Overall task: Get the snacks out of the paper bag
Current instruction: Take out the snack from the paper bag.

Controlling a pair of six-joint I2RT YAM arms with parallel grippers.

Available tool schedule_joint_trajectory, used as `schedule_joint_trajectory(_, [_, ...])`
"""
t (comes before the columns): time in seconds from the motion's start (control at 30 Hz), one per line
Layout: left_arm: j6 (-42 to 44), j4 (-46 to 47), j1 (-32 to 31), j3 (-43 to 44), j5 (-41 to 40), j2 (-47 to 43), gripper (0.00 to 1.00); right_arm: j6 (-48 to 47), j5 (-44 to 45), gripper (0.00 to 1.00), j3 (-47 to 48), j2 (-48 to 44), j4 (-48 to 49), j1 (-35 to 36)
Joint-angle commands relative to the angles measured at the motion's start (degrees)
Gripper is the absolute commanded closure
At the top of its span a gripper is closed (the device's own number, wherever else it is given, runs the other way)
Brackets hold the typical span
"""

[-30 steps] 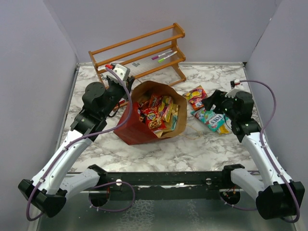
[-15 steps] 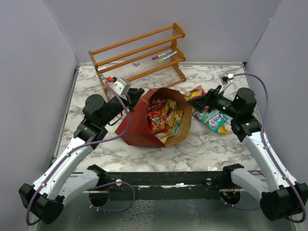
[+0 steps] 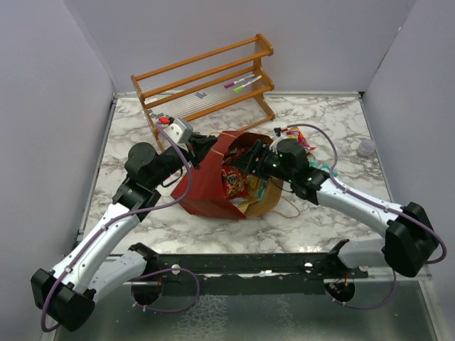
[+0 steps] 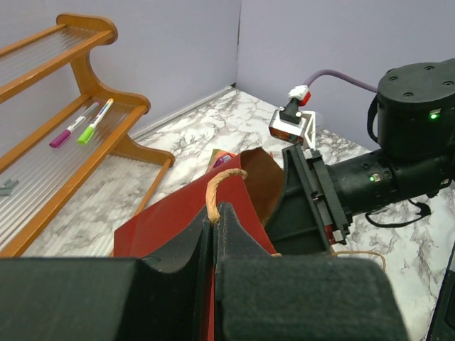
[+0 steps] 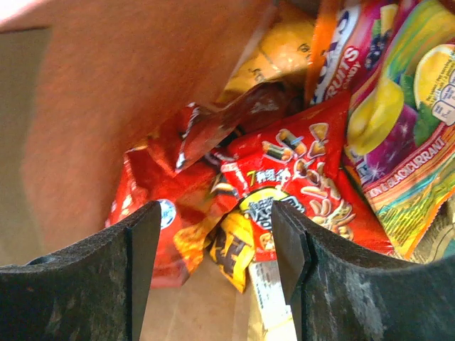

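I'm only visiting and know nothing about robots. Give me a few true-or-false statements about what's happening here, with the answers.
1. The left pincer grips the paper bag by its cord handle. True.
2. The right pincer is shut on a snack. False: it is open over the snacks, holding nothing.
3. Two pens lie on the wooden rack. True.
4. The paper bag is empty. False: packets still fill it.

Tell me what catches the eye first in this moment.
A red paper bag lies tipped mid-table, its mouth stuffed with bright snacks. The right gripper is poked into that mouth with jaws open, while the left gripper pinches the bag by its cord handle. Behind stands a wooden rack holding two pens.
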Motion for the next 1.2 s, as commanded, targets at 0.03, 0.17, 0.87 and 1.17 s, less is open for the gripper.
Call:
schedule_joint_trajectory(0.03, [-0.6, 2.4, 0.6, -1.5, 0.8, -1.2, 1.00, 5.7, 9.7, 0.37, 5.3, 5.4, 1.5, 2.5])
schedule_joint_trajectory(0.17, [-0.4, 2.3, 0.6, -1.7, -0.1, -1.6, 1.00, 11.6, 13.3, 0.38, 3.3, 7.9, 4.0, 3.8])
schedule_joint_trajectory(0.87, [0.1, 2.6, 0.5, -2.9, -3.5, -1.4, 1.00, 17.3, 22.8, 0.58, 10.2, 20.2, 4.8, 8.4])
schedule_joint_trajectory(1.17, [0.4, 2.4, 0.5, -3.1, -4.6, -1.9, 1.00, 15.2, 24.3, 0.95, 8.9, 16.2, 5.9, 8.5])
